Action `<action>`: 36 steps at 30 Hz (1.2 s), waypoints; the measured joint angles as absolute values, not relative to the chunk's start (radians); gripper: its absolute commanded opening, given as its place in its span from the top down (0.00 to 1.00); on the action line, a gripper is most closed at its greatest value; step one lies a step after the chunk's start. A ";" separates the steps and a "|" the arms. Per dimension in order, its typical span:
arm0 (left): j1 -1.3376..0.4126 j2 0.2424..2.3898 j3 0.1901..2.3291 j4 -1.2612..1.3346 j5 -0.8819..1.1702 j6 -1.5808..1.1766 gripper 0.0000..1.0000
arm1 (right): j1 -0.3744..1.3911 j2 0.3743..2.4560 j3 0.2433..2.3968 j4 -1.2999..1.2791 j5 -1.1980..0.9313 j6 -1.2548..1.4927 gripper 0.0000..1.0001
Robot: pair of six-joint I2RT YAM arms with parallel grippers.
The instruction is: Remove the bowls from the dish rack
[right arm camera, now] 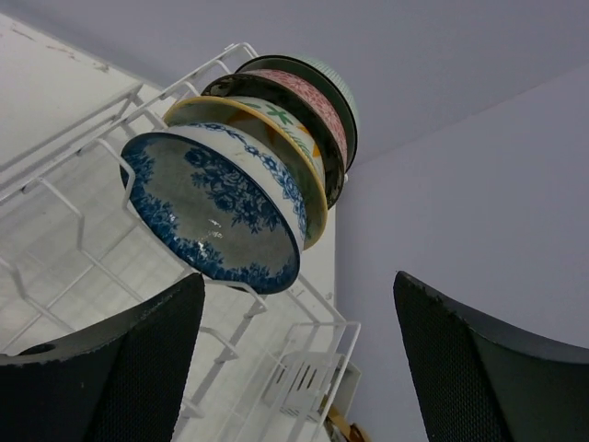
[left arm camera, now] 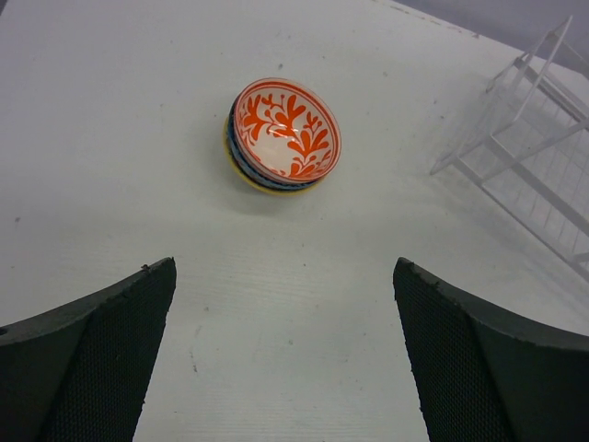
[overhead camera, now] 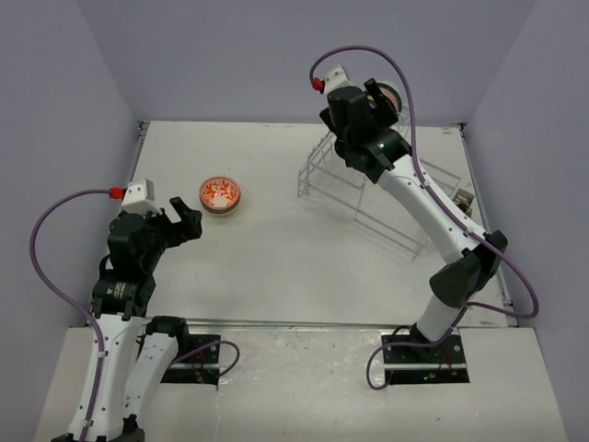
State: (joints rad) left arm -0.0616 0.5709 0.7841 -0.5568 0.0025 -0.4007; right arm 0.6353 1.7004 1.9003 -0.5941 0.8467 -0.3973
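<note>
Bowls: two groups, a nested stack [overhead camera: 221, 195] on the table [overhead camera: 276, 267] left of centre and a racked row [overhead camera: 391, 97] at the far right.
Left claw [overhead camera: 179, 221]: fingers spread wide with nothing between them, above the bare table, just left of and nearer than the nested stack, not touching it.
Left claw pads [left arm camera: 92, 359]: dark, with a fine mesh texture.
Nested stack, make-up: glossy round ceramic. The top bowl is white inside with a red-orange leafy pattern, with a blue-patterned rim under it and a yellow rim at the bottom.
Nested stack, facing: mouths up, sitting flat on the matte white table.
Dish rack [overhead camera: 368, 184]: thin white wire frame with a raised slotted part at the far end. Its long axis runs diagonally toward the near right.
Racked row, make-up: the blue floral bowl [right arm camera: 216, 212] is in front, then a yellow-rimmed cream bowl [right arm camera: 276, 138], a pink-patterned bowl [right arm camera: 304, 92] and a pale green bowl [right arm camera: 336, 83] at the back.
Racked row, facing: the bowls stand on edge in the slots, packed close together, mouths toward the right wrist camera.
Right claw [right arm camera: 299, 368]: fingers apart and gripping nothing, raised in front of the blue floral bowl and not touching it.
</note>
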 measured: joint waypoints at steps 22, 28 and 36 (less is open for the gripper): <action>-0.114 0.650 0.760 -0.554 -0.025 -0.401 0.00 | 0.564 1.889 1.914 -0.406 0.895 -0.606 0.68; -0.115 0.648 0.760 -0.553 -0.020 -0.401 0.00 | 0.562 1.889 1.897 -0.350 0.931 -0.615 0.77; -0.115 0.648 0.759 -0.540 -0.013 -0.400 0.00 | 0.558 1.889 1.875 -0.330 0.988 -0.654 0.99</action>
